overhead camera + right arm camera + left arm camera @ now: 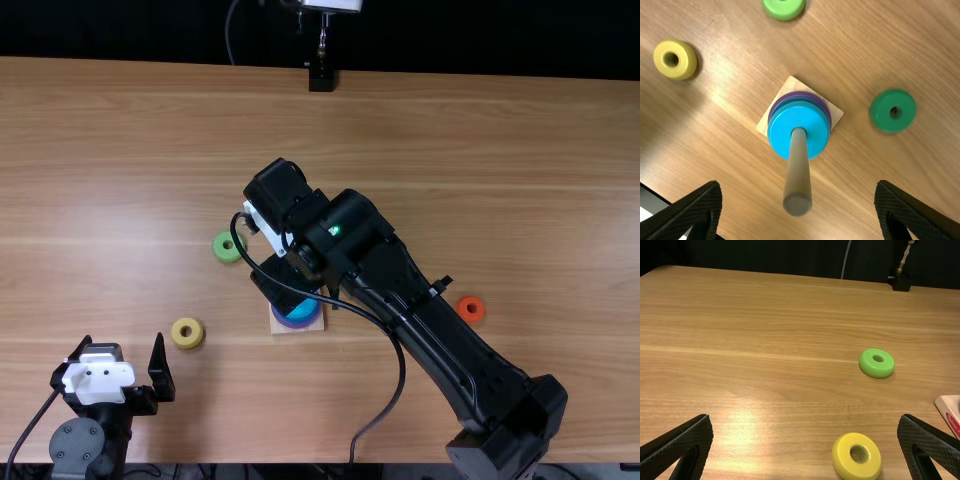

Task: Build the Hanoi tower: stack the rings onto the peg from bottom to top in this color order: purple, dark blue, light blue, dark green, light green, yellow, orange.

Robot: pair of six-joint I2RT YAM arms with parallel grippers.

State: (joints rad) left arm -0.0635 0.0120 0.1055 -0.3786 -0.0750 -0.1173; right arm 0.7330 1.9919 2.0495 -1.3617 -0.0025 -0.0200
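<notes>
Three rings are threaded on the peg, purple ring lowest, dark blue ring next, light blue ring uppermost, so its post keeps them centred; the right gripper is above with fingers apart, likely to clear the stack; the left gripper is apart too, holding nothing; from the base, the top view puts the light green ring at ten o'clock, yellow ring at nine, orange ring at three; the right wrist view reveals the dark green ring, probably next, beside the base.
</notes>
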